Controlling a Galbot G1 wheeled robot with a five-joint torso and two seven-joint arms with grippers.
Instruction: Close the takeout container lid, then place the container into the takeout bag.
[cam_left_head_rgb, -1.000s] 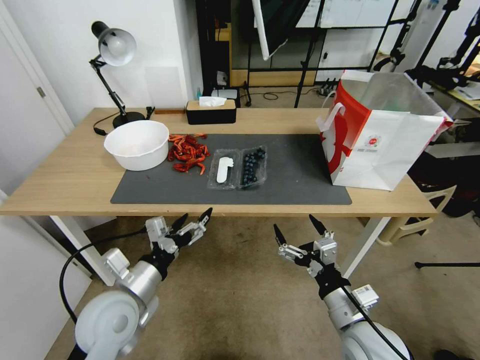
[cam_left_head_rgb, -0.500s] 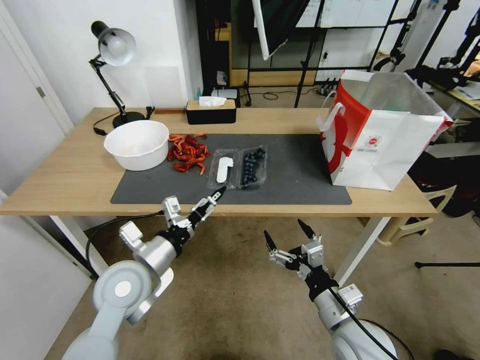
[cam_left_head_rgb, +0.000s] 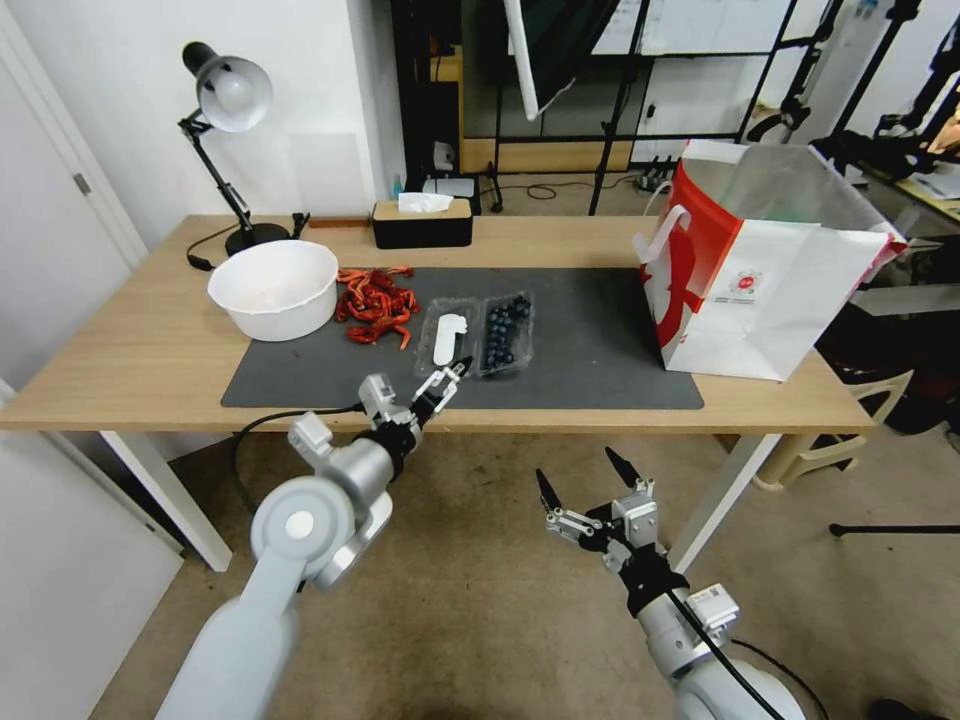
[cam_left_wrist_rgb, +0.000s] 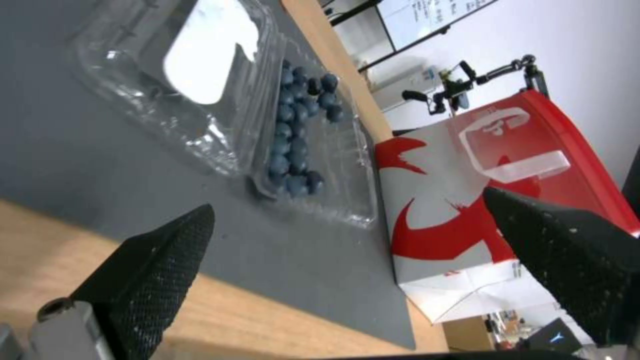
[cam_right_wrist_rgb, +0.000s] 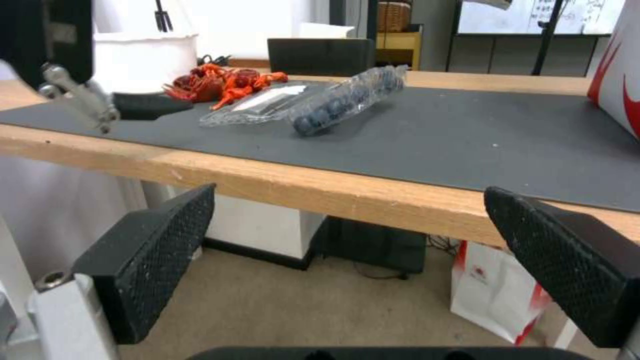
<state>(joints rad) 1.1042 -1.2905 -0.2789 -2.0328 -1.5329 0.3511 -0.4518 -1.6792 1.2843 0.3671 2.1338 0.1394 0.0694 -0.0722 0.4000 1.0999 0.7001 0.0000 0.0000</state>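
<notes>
The takeout container lies open on the grey mat, its right half holding dark blueberries. The clear lid with a white oblong sticker lies flat to its left. My left gripper is open, hovering over the mat's near edge just in front of the lid. In the left wrist view the lid and the berries lie beyond the spread fingers. In front of the table's front edge hangs my open right gripper. The takeout bag stands open at the mat's right end.
A big white bowl and a pile of red crayfish sit left of the container. A desk lamp and a tissue box stand at the back. A wide strip of mat separates container and bag.
My left arm has reached forward to the near edge of the lid. The right gripper stays in front of the table edge, shifted only slightly.
</notes>
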